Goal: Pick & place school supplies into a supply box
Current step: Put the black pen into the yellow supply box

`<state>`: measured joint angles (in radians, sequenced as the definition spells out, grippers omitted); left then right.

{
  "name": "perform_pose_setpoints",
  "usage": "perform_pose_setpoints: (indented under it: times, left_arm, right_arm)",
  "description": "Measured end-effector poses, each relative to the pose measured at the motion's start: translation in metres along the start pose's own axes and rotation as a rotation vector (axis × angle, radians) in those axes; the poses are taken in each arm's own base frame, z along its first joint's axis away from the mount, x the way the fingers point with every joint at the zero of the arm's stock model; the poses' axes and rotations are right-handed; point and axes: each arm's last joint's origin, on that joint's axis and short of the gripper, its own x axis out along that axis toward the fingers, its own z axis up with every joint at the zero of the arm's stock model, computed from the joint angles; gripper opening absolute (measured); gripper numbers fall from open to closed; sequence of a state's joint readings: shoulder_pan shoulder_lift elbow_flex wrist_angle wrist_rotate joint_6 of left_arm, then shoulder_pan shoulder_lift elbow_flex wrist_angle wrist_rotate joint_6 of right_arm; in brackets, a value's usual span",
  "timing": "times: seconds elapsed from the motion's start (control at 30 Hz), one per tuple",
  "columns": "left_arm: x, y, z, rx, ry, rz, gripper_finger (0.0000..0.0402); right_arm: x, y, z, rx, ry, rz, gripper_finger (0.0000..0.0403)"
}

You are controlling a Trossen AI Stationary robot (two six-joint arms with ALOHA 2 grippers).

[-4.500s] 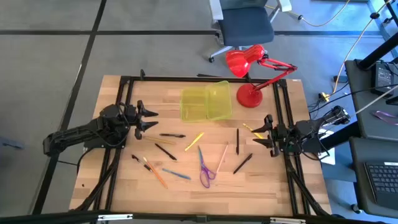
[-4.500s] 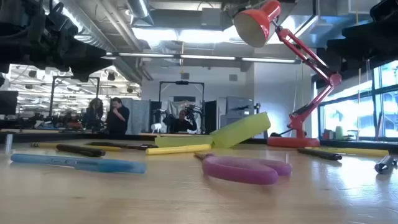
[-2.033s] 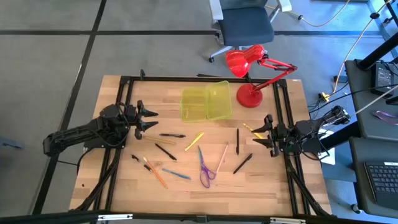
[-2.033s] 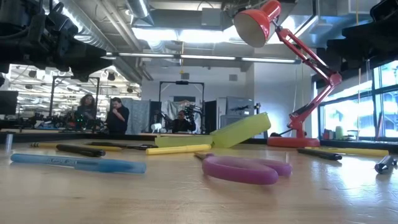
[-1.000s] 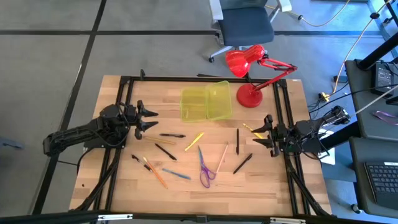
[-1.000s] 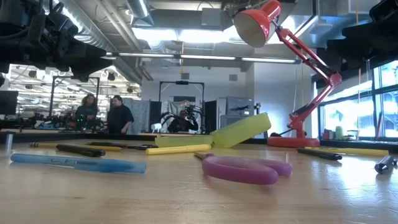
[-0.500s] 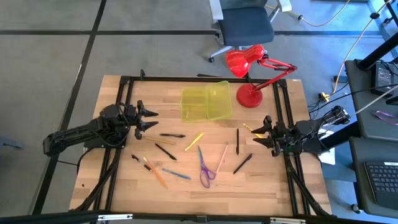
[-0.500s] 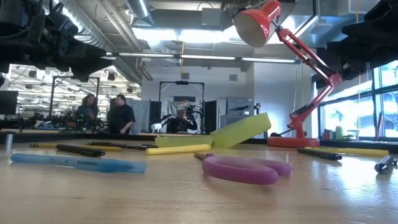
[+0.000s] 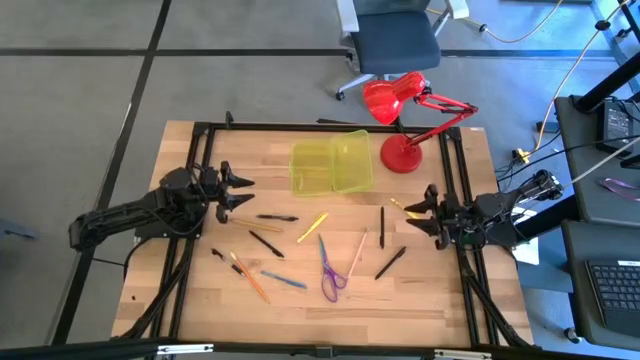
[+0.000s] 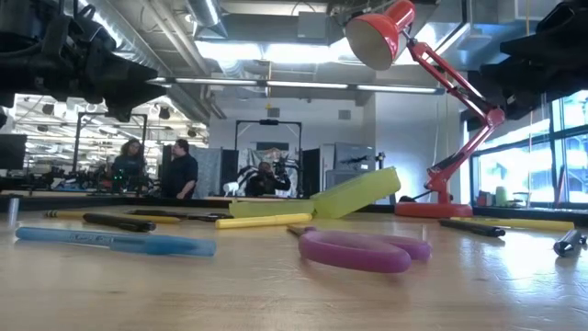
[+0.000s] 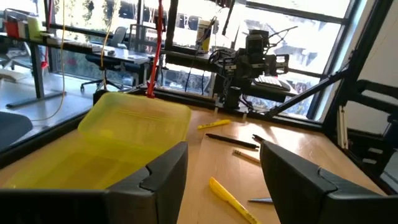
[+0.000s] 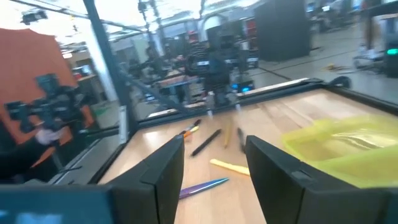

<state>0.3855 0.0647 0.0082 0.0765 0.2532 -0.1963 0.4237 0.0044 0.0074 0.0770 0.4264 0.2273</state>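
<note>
- My left jaws (image 9: 243, 191) hover wide apart over the tabletop's (image 9: 420, 290) left side, nothing between them.
- My right jaws (image 9: 416, 215) hover parted at the right edge, also empty.
- Supply box (image 9: 332, 165) lies open at the far middle, beside the red lamp (image 9: 402, 120).
- Pens and pencils lie scattered between both jaws; purple scissors (image 9: 329, 272) and a yellow pen (image 9: 312, 227) near centre, a black pen (image 9: 391, 263) to the right.
- No supply in the box.

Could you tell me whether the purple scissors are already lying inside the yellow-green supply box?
No, the scissors lie on the bare wooden table, well apart from the supply box.
</note>
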Motion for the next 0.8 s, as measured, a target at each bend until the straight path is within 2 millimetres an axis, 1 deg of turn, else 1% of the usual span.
perform_pose_setpoints:
  times: [0.1, 0.2, 0.27, 0.37, 0.47, 0.57, 0.7, 0.8]
  left_arm:
    - [0.002, 0.001, -0.001, 0.029, 0.026, 0.008, 0.0194]
    - [0.006, 0.003, 0.002, 0.040, 0.072, 0.062, 0.0194]
    - [0.011, 0.003, 0.007, 0.041, 0.114, 0.080, 0.0194]
    - [0.023, 0.004, 0.014, 0.019, 0.226, 0.093, 0.0194]
    - [0.041, 0.005, 0.019, 0.047, 0.349, 0.103, 0.0194]
    - [0.064, 0.004, 0.022, 0.054, 0.473, 0.076, 0.0194]
    - [0.094, 0.000, 0.017, 0.032, 0.705, 0.043, 0.0194]
    - [0.112, -0.003, 0.009, 0.062, 0.871, 0.013, 0.0194]
  right_arm:
    - [0.000, -0.002, 0.001, -0.026, -0.018, -0.060, 0.0177]
    - [0.000, -0.004, 0.002, -0.062, -0.036, -0.136, 0.0177]
    - [-0.001, -0.005, 0.002, -0.082, -0.044, -0.187, 0.0177]
    - [-0.001, -0.007, 0.003, -0.119, -0.050, -0.244, 0.0177]
    - [-0.001, -0.007, 0.003, -0.127, -0.051, -0.256, 0.0177]
    - [-0.001, -0.007, 0.002, -0.122, -0.050, -0.256, 0.0177]
    - [-0.001, -0.007, 0.002, -0.123, -0.049, -0.250, 0.0177]
    - [-0.001, -0.007, 0.002, -0.106, -0.051, -0.249, 0.0177]
